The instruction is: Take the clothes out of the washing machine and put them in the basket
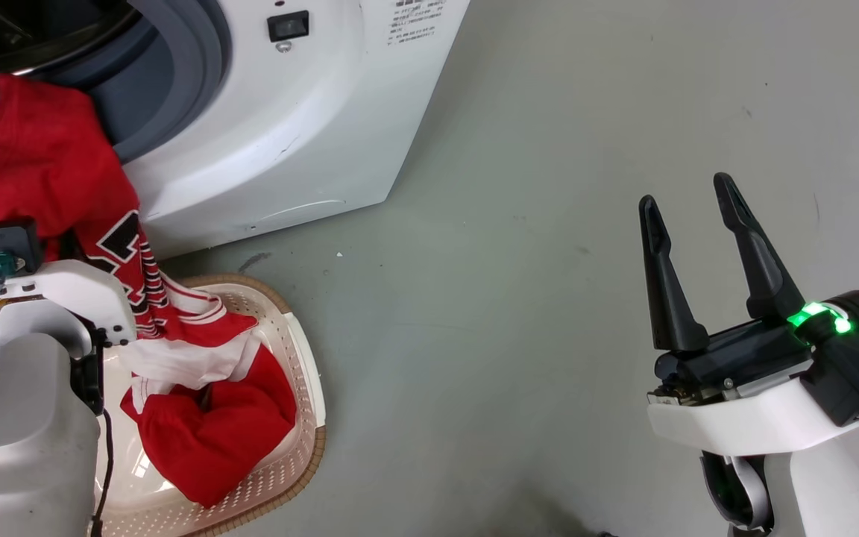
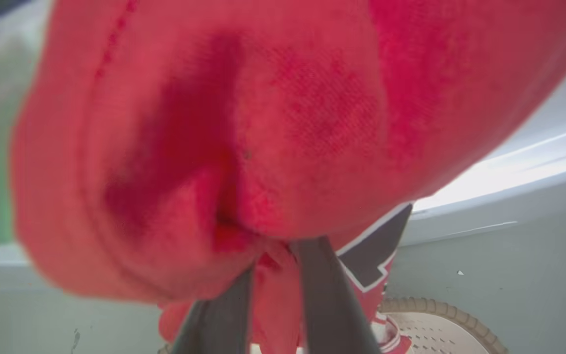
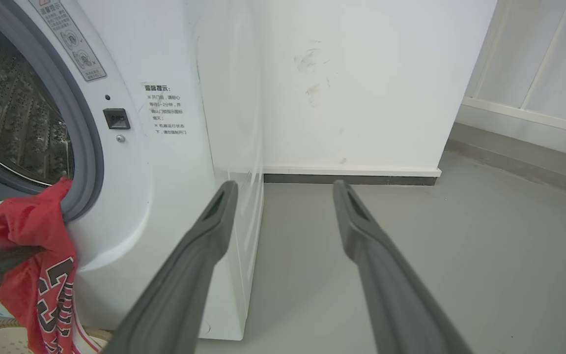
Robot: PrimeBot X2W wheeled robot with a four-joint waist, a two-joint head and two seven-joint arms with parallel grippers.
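one washer (image 1: 288,134), one basket (image 1: 309,418). two red garments as far as can be told (folds may hide more): one jersey (image 1: 42,164), one bundle (image 1: 213,440). two grippers, left gripper (image 2: 278,255) and right gripper (image 1: 687,192), two fingers (image 1: 664,283) apiece, four in all. one black latch (image 1: 288,26) and two labels (image 3: 167,108) on the washer front.

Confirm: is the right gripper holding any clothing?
No, the right gripper is open: its fingers stand spread apart, with nothing between them but grey floor.
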